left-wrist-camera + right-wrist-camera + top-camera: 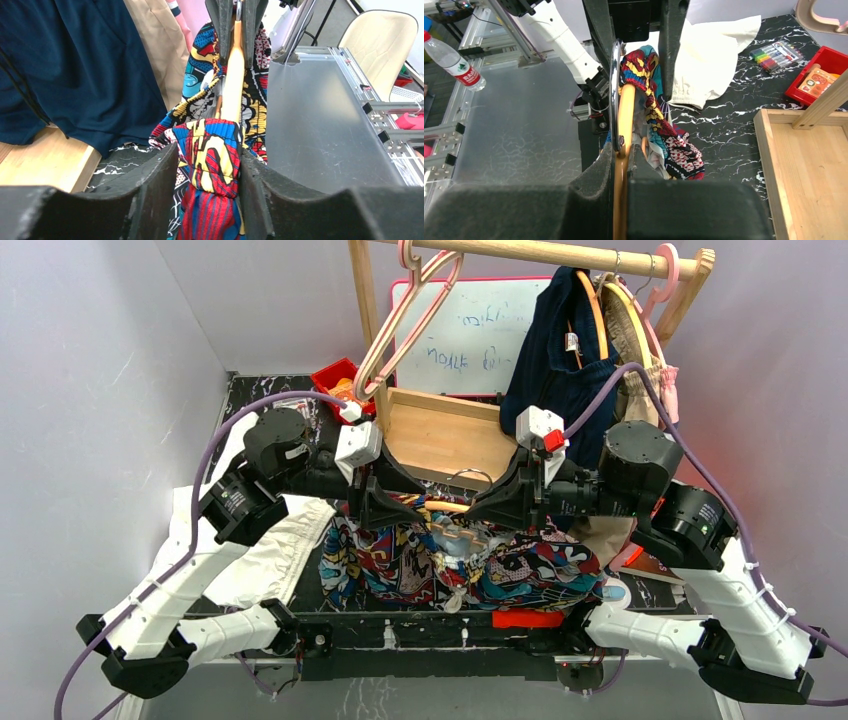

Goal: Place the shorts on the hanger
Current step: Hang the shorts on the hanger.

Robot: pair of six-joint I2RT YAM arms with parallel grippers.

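Our left claw (209, 155) clamps the shorts (400, 565) draped over the hanger (625, 107), at its left end; our right claw (622, 162) pinches its middle, by the hook.

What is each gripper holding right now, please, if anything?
Left gripper: closed on the multicolour comic-print fabric shorts.
Right gripper: closed on the slim light-orange clothes hanger.
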